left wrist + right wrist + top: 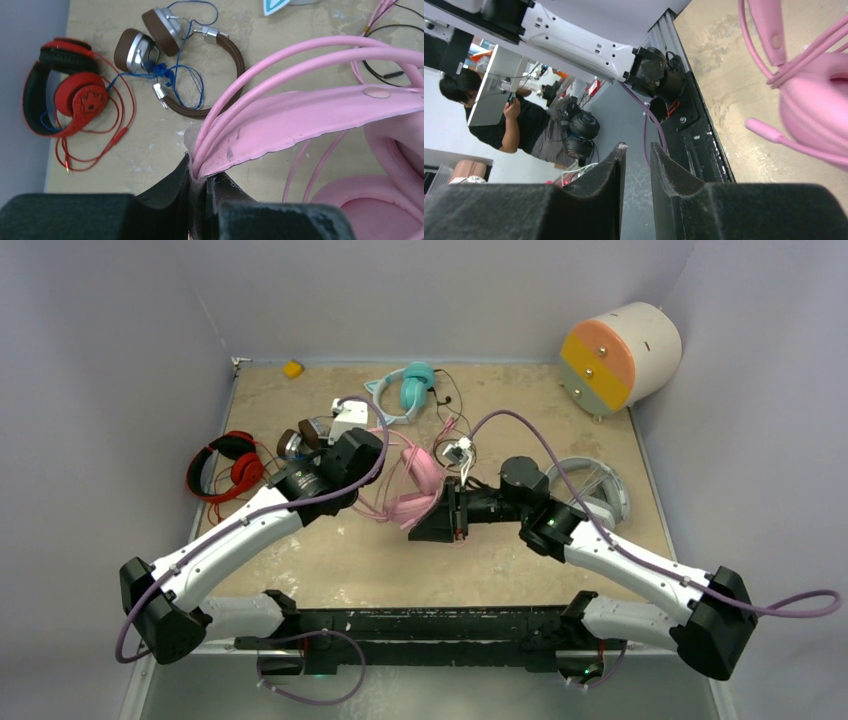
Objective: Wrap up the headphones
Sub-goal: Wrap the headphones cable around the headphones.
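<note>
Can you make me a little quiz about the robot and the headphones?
1. True or false: the left gripper is shut on the pink headphones.
2. What does the right gripper hold? A a cup, B nothing, C a plug.
3. Fill the gap: the brown headphones have a ____ cord.

Key: 1 true; 2 B; 3 blue.

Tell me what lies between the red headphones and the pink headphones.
The brown headphones with silver cups, along with their blue cord, lie between the red pair and the pink pair. The left wrist view shows it plainly.
</note>
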### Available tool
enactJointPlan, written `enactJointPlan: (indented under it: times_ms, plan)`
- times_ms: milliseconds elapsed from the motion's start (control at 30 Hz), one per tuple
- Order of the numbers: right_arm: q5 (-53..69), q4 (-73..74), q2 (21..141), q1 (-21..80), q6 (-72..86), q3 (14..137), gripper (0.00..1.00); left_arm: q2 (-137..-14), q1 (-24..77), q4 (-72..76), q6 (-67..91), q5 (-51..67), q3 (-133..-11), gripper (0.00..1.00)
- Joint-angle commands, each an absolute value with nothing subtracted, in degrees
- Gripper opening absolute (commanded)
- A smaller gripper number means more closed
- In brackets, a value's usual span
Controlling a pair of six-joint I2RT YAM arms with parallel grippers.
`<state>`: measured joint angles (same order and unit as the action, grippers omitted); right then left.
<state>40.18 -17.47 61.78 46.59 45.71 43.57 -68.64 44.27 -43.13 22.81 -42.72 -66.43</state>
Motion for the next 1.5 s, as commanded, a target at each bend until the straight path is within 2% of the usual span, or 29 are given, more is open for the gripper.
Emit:
enactJointPlan:
  times_ms: [0,267,433,533,700,867,967,1033,1067,1100,1167,1267,1333,1367,1467]
  plan:
    - [37.43,-19.34,63.25,48.57,44.19,45.1,0.28,-66.7,44.21,-44.92,41.76,-47.35,-69.53,0.0]
    - [33.64,-16.52,59.87,48.95,41.64,43.96,0.3,-62.79,43.67,-38.74,47.62,-42.08,-65.72,0.0]
    - [23.03,-2.09,53.44,48.96,34.28,45.91,0.32,-62.52,42.52,-38.11,44.3,-36.52,-66.39,0.0]
    - [12.71,2.66,48.58,48.89,31.74,44.06,0.32,-63.0,39.13,-40.99,44.29,-26.51,-69.17,0.0]
    - [1.07,-2.0,40.83,48.87,30.0,34.99,0.28,-62.65,33.2,-43.36,44.99,-17.27,-70.07,0.0]
    - [-6.42,-8.39,42.2,48.8,28.27,26.64,0.26,-64.0,31.94,-49.5,44.68,-13.74,-76.37,0.0]
    - [-8.01,-22.33,44.51,48.86,28.83,19.59,0.27,-63.69,31.99,-51.78,44.56,-12.06,-79.55,0.0]
    - [-7.7,-33.17,47.16,48.82,27.49,15.45,0.33,-63.12,31.94,-52.82,44.56,-11.23,-80.73,0.0]
    - [-7.83,-38.29,49.19,48.85,25.22,14.52,0.4,-62.84,31.97,-53.28,44.56,-10.76,-81.6,0.0]
    - [-7.88,-40.93,51.15,48.85,23.96,14.54,0.55,-62.5,31.91,-53.77,44.56,-10.3,-82.24,0.0]
    - [-8.11,-42.85,54.67,48.89,22.51,15.88,0.69,-62.24,31.97,-54.32,44.48,-9.53,-83.53,0.0]
    - [-5.46,-54.0,60.12,48.95,17.26,15.43,0.73,-62.74,31.91,-55.36,44.31,-8.06,-85.58,0.0]
    - [-0.67,-63.25,64.51,48.95,11.74,14.77,0.86,-63.15,31.95,-55.78,44.17,-6.86,-86.6,0.0]
    - [2.51,-67.02,66.65,48.96,9.14,14.8,0.89,-63.31,31.91,-55.81,44.13,-6.52,-86.8,0.0]
    - [10.82,-71.91,71.43,48.95,3.99,16.53,0.89,-63.16,31.98,-55.66,44.12,-6.5,-86.49,0.0]
